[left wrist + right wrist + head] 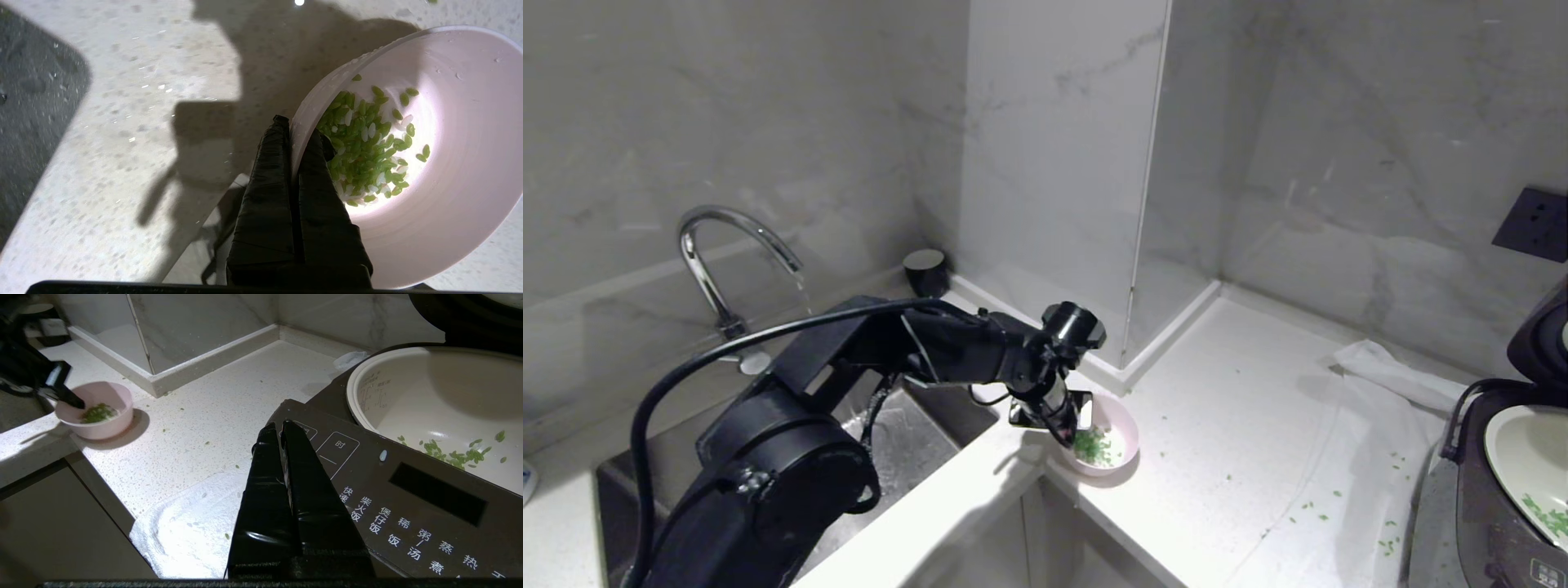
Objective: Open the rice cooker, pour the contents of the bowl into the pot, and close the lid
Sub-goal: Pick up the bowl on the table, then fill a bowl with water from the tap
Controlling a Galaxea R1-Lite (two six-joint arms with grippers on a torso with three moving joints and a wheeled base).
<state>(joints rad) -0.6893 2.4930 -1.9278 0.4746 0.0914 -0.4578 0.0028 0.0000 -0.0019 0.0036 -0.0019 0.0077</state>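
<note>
The small pale pink bowl [1117, 431] stands on the white counter near the sink corner, with green contents [1093, 447] heaped inside. My left gripper [1072, 433] is shut on the bowl's rim. In the left wrist view the gripper [297, 128] has one finger outside the bowl [449, 204] and one inside, beside the contents [363, 143]. At the right edge stands the dark rice cooker [1486, 506] with its lid [1539, 335] raised and its white pot [1523, 457] exposed. My right gripper [279, 425] is shut and empty above the cooker's button panel [408, 506]. A few green bits [449, 455] lie in the pot [429, 396].
A steel sink [915, 441] with a curved faucet [719, 261] lies left of the bowl. A white cloth [1388, 376] is spread beside the cooker, with loose green bits [1315, 510] scattered on the counter. A black cup [925, 271] stands in the back corner.
</note>
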